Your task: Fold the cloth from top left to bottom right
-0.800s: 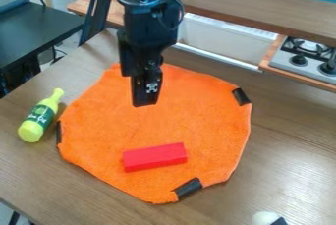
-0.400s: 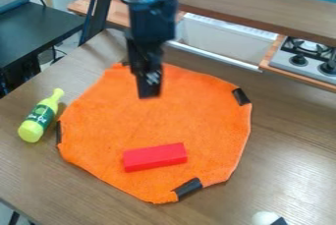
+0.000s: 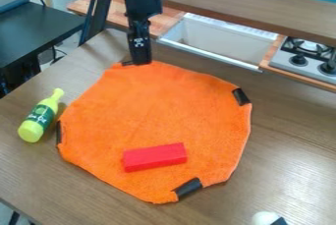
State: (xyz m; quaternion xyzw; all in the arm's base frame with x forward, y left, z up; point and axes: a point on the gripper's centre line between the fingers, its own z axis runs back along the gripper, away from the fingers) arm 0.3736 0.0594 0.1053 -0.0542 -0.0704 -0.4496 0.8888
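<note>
The black gripper (image 3: 140,62) hangs at the top-left edge of the cloth, beside a small dark tab there; whether it touches the fabric I cannot tell. Spread out flat, the orange cloth (image 3: 157,111) covers the middle of the table. Its rim has black patches at the right, bottom and left. A red block (image 3: 154,157) lies on the cloth's lower half.
A yellow-green bottle (image 3: 41,117) lies just left of the cloth on the wooden table (image 3: 289,155). Behind are a raised wooden shelf (image 3: 242,5), a white sink (image 3: 213,40) and a stove (image 3: 305,59). A white object (image 3: 266,218) is at the bottom right.
The gripper has moved up and back in the view, from over the cloth's upper middle to its top-left edge. Cloth, block and bottle have stayed where they were.
</note>
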